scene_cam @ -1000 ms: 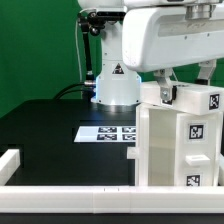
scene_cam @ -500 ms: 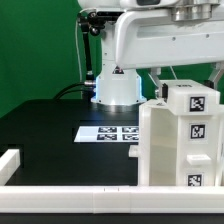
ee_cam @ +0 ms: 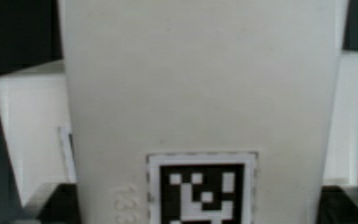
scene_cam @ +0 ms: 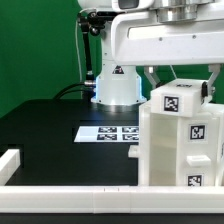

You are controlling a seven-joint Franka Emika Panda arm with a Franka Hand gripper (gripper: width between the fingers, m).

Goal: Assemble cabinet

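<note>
The cabinet (scene_cam: 170,150), a large white boxy body with black-and-white tags, stands at the exterior view's right. A white tagged panel (scene_cam: 182,102) sits at its top, tilted slightly. My gripper (scene_cam: 182,85) hangs over it, with one finger on each side of the panel, shut on it. In the wrist view the panel (ee_cam: 176,90) with its tag fills the picture between the dark fingertips (ee_cam: 48,203) of my gripper (ee_cam: 194,205). Part of the cabinet body (ee_cam: 25,120) shows behind it.
The marker board (scene_cam: 105,132) lies flat on the black table left of the cabinet. A long low white bar (scene_cam: 60,200) runs along the front edge, with a raised end (scene_cam: 8,162) at the left. The robot base (scene_cam: 117,88) stands behind.
My gripper and the tagged panel have turned in place, over the top of the cabinet. The cabinet body has stayed in place.
</note>
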